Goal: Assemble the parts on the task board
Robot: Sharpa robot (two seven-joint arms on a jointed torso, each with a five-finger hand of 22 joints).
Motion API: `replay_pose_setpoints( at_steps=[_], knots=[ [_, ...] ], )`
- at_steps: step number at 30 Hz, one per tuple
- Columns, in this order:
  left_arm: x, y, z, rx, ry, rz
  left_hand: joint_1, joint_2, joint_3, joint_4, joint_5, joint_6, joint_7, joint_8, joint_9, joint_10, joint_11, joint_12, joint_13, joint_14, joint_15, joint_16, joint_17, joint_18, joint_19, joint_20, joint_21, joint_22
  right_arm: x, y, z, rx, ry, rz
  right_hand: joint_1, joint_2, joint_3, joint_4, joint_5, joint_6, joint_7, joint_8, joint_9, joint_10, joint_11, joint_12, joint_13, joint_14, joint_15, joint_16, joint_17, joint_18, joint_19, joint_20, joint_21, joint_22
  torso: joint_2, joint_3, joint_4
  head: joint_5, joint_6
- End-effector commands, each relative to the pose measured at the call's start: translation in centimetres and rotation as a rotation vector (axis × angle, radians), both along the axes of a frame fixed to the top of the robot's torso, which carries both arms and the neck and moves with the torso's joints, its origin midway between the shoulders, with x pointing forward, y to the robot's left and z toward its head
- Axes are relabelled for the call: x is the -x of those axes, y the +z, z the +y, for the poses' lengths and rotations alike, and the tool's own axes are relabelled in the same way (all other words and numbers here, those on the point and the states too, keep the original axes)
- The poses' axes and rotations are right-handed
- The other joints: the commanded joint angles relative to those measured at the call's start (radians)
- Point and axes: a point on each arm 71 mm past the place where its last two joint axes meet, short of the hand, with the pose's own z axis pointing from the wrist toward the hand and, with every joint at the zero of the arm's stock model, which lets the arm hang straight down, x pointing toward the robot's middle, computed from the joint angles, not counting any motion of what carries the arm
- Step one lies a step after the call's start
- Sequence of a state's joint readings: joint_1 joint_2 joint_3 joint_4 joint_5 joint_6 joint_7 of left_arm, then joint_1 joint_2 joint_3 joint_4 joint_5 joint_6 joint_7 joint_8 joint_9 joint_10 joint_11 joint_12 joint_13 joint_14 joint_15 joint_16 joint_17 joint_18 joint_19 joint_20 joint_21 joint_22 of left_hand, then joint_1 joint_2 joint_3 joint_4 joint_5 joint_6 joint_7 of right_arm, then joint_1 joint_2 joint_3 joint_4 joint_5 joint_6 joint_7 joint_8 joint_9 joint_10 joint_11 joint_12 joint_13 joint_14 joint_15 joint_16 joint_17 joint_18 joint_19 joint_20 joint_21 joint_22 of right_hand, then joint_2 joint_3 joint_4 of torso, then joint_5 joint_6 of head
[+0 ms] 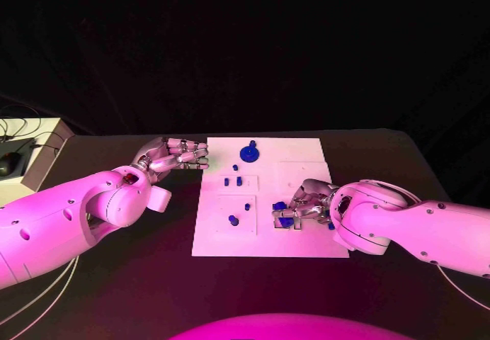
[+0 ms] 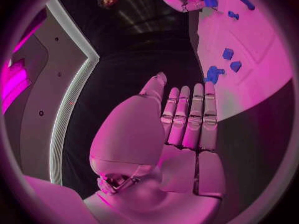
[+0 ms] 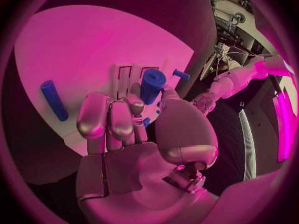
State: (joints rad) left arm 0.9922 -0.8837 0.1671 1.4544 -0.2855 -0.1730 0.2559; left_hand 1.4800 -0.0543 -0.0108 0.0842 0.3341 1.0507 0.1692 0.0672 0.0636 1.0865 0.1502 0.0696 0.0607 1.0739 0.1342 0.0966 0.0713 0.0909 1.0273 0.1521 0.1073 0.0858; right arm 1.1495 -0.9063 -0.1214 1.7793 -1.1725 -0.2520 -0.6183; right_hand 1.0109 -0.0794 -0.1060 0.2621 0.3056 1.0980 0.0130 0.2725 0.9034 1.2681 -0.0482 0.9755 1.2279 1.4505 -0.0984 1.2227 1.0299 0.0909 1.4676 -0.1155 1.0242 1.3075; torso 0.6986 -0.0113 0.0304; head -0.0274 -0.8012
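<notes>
Right hand (image 1: pixel 306 205) over the near right of the white board (image 1: pixel 306 152), fingers pinching a short blue cylinder (image 3: pixel 151 84), long axis roughly upright. Left hand (image 1: pixel 171 154) off the board's far left edge, flat, fingers straight and together, holding nothing. Right hand nearer.

White rounded arms (image 1: pixel 61 219), silver segmented fingers (image 2: pixel 187 119)

Small blue parts (image 1: pixel 239 182) on white task board (image 1: pixel 275 152)
</notes>
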Motion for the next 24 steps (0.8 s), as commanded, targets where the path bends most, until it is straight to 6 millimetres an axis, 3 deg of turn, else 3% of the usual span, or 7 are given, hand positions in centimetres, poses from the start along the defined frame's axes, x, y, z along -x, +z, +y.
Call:
replay_pose_setpoints(
  at_steps=[1, 17, 20, 24],
  knots=[
    [0.08, 0.06, -0.22, 0.012, -0.017, 0.000, 0.005, 0.006, 0.000, 0.007, 0.003, -0.007, -0.001, -0.003, 0.000, -0.009, -0.001, -0.003, -0.001, -0.008, 0.002, 0.004, -0.001, 0.006, 0.002, 0.008, 0.001, -0.001, 0.06, 0.13, 0.11, -0.006, 0.005, -0.022, -0.005, -0.007, 0.001, 0.006, -0.006, 0.005, -0.001, 0.001, 0.002, 0.007, -0.002, 0.005, 0.002, 0.001, -0.008, -0.001, 0.001, -0.018, 0.059, -0.004, 0.005, 0.137, 0.000, -0.0001, -0.0001, 0.000, 0.001],
    [0.08, 0.06, -0.20, 0.011, -0.015, 0.000, 0.005, 0.006, -0.001, 0.007, 0.003, -0.007, 0.000, -0.003, 0.000, -0.010, 0.000, -0.004, -0.001, -0.009, 0.002, 0.004, -0.001, 0.006, 0.001, 0.009, 0.001, -0.002, -0.25, 0.08, -0.01, -0.011, -0.009, -0.036, -0.014, 0.001, -0.005, 0.011, -0.009, 0.005, -0.002, 0.002, 0.002, 0.009, -0.003, 0.007, 0.004, 0.001, -0.008, 0.000, 0.002, -0.019, 0.060, -0.004, 0.007, 0.138, -0.001, -0.0005, 0.0002, -0.002, 0.004],
    [0.08, 0.06, -0.19, 0.011, -0.015, 0.000, 0.005, 0.006, -0.001, 0.007, 0.003, -0.007, 0.000, -0.003, 0.000, -0.010, 0.000, -0.004, -0.001, -0.009, 0.002, 0.004, -0.001, 0.006, 0.001, 0.009, 0.001, -0.002, -0.42, 0.10, -0.13, -0.003, -0.017, -0.049, -0.037, 0.004, -0.004, 0.022, -0.037, 0.008, -0.004, 0.004, 0.003, 0.013, -0.004, 0.012, 0.007, 0.002, -0.009, 0.001, 0.003, -0.020, 0.060, -0.005, 0.011, 0.139, 0.000, -0.0009, 0.0002, -0.003, 0.005],
    [0.06, 0.04, -0.20, 0.011, -0.014, 0.001, 0.005, 0.006, -0.002, 0.008, 0.003, -0.009, 0.001, -0.004, 0.000, -0.011, 0.000, -0.003, -0.001, -0.010, 0.003, 0.004, -0.001, 0.006, 0.001, 0.009, 0.000, -0.002, -0.55, 0.09, -0.24, 0.015, -0.021, -0.059, -0.076, 0.009, -0.002, 0.025, -0.037, 0.011, -0.005, 0.005, 0.003, 0.017, -0.005, 0.015, 0.009, 0.002, -0.010, 0.003, 0.004, -0.020, 0.060, -0.005, 0.014, 0.139, 0.000, -0.0013, -0.0009, -0.005, 0.004]
  ],
)
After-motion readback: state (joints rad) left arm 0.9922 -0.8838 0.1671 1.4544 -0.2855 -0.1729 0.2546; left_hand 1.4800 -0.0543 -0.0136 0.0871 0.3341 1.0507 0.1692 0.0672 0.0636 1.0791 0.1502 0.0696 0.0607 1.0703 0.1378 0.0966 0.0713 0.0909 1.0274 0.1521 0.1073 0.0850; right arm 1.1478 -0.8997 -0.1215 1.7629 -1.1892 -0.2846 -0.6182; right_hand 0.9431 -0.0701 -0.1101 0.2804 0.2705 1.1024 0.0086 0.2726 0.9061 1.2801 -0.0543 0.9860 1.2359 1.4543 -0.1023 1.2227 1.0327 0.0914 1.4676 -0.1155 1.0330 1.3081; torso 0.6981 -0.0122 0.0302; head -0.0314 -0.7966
